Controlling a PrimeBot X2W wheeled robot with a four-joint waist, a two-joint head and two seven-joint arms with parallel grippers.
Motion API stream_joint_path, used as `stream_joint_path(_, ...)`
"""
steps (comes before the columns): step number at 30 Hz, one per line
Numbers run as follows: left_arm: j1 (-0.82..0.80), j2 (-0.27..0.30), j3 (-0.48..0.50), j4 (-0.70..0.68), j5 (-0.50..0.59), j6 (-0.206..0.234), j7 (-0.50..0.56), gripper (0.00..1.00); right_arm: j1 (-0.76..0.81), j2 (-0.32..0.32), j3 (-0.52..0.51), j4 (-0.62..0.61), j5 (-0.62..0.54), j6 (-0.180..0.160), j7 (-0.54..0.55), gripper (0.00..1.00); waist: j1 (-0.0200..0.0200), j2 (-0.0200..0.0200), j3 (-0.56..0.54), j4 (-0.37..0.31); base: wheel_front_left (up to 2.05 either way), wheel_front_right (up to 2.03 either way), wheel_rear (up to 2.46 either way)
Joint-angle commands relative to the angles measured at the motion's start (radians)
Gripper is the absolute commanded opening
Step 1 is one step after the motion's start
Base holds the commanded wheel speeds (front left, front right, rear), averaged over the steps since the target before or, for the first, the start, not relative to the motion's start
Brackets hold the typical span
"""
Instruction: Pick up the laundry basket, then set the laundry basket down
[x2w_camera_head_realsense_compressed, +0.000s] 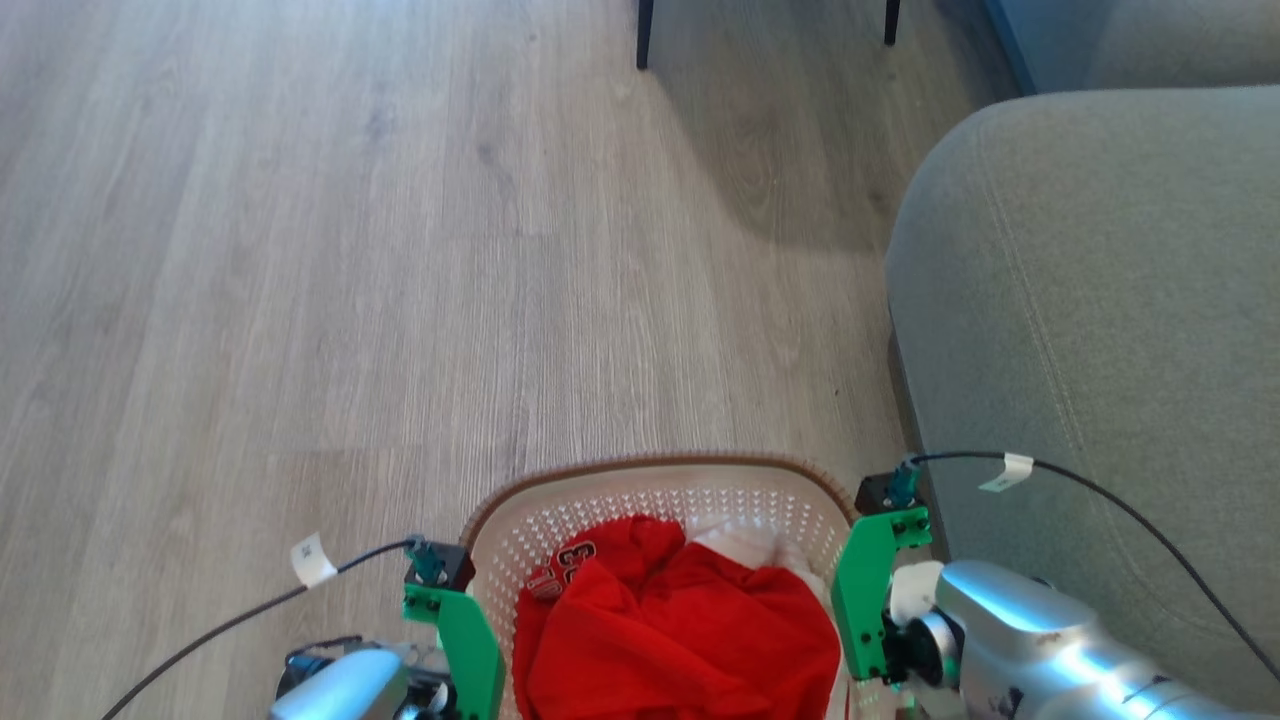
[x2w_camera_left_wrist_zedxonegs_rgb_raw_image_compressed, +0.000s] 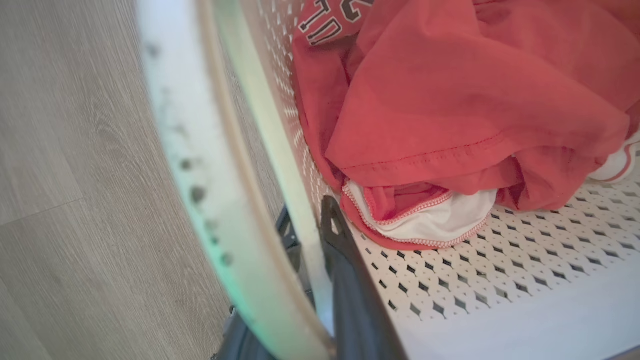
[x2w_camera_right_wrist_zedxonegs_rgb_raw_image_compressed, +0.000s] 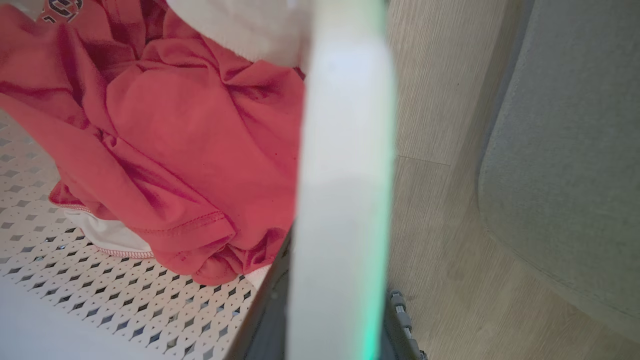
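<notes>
The laundry basket (x2w_camera_head_realsense_compressed: 650, 478) lies near and central, with the left pincer (x2w_camera_left_wrist_zedxonegs_rgb_raw_image_compressed: 307, 217) at its left and the right pincer (x2w_camera_right_wrist_zedxonegs_rgb_raw_image_compressed: 340, 280) at its right. Each is clamped on a side handle (x2w_camera_left_wrist_zedxonegs_rgb_raw_image_compressed: 175, 125), one finger (x2w_camera_left_wrist_zedxonegs_rgb_raw_image_compressed: 350, 280) inside and one outside. Clearance above the floor (x2w_camera_head_realsense_compressed: 300, 250) cannot be told.

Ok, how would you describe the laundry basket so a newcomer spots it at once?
Start at the grey sofa on the right of the head view. Just left of it, over the wood floor at the bottom centre, is the laundry basket. Unlike them, it is cream with perforated walls, a brown woven-look rim and red clothes inside.
</notes>
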Motion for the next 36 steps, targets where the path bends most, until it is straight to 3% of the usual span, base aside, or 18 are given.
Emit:
stream_joint_path(1,-0.045,0.018,0.003,-0.03,0.005,-0.008,0.002,0.0,-0.002,0.041,0.019,-0.046,-0.015,0.025,0.005,0.0,0.0001,-0.0001,-0.014,0.005,0.0,0.0,0.0)
stream_joint_path(36,-0.031,0.034,0.001,-0.044,0.025,-0.008,0.023,0.0,0.009,0.049,0.022,-0.056,-0.022,0.025,0.011,0.0,0.0001,-0.0001,-0.04,-0.009,0.0,0.0,0.0)
